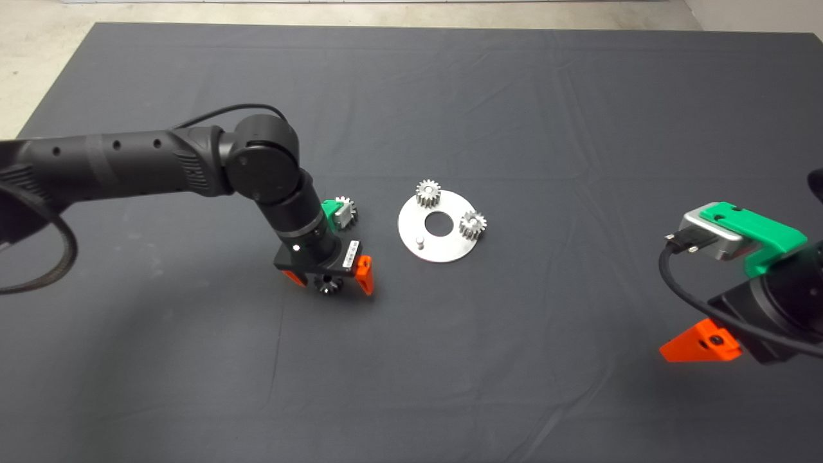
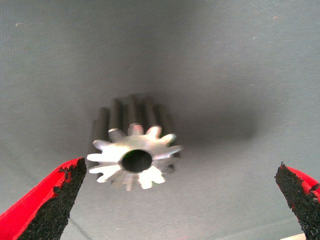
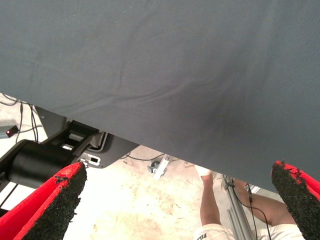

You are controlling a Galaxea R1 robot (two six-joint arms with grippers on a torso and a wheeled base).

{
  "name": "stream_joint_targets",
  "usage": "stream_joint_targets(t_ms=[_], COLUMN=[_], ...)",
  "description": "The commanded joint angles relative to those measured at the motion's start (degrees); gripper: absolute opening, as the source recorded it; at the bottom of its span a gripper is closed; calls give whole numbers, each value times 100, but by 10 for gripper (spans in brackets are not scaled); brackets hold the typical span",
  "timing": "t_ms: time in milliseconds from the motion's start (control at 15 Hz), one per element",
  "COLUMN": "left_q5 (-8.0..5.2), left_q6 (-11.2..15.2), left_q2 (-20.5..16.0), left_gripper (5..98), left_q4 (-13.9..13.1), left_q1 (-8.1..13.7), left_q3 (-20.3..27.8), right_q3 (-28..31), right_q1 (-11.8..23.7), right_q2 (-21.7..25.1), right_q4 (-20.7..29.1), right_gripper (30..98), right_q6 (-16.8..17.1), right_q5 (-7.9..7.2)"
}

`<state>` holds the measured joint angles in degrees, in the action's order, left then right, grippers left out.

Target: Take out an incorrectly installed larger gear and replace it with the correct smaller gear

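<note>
The left gripper (image 1: 329,278) is hanging low over the mat (image 1: 514,96), just left of the round steel plate (image 1: 437,247). Its red fingers (image 2: 55,200) are standing wide apart, gripping nothing. The smaller gear (image 2: 131,159) is lying flat on the mat between them, touching neither pad, with its wide centre hole facing up.

As solid steel, it is probably going to feel heavy for its size, rigid and smooth. The pads should close across opposite teeth at mid-height, where the chunky teeth give some bite. A skewed pinch could let it roll or slip out.

The left arm is reaching in from the left, bending sharply at the wrist so the gripper is pointing almost straight down. On the plate, two seated gears (image 1: 427,193) are sitting along the far and right edge, and a bare peg (image 1: 418,242) is standing near the left side. Another gear (image 1: 347,209) is lying half hidden behind the wrist.

The right gripper (image 3: 177,170) is waiting, spread open, at the mat's near right.
</note>
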<state>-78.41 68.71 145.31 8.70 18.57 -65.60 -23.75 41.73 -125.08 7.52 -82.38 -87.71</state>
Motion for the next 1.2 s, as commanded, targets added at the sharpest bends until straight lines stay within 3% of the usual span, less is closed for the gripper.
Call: stream_joint_targets(t_ms=[0, 667, 733, 1133], left_q5=[-52, -52, -52, -86], left_q6=[-6, -24, -24, -24], left_q2=[-16, -51, -25, -51], left_gripper=[976, 947, 903, 847], left_q4=[-35, 79, 79, 123], left_q1=[60, 60, 60, 60], left_q3=[-92, -57, -66, 31], right_q3=[3, 12, 12, 12], right_q1=[73, 73, 73, 73], right_q2=[-12, -13, -14, -21], right_q4=[188, 183, 187, 179], right_gripper=[977, 977, 977, 977], right_q6=[-23, -23, -23, -23], right_q5=[-633, -633, -633, -633])
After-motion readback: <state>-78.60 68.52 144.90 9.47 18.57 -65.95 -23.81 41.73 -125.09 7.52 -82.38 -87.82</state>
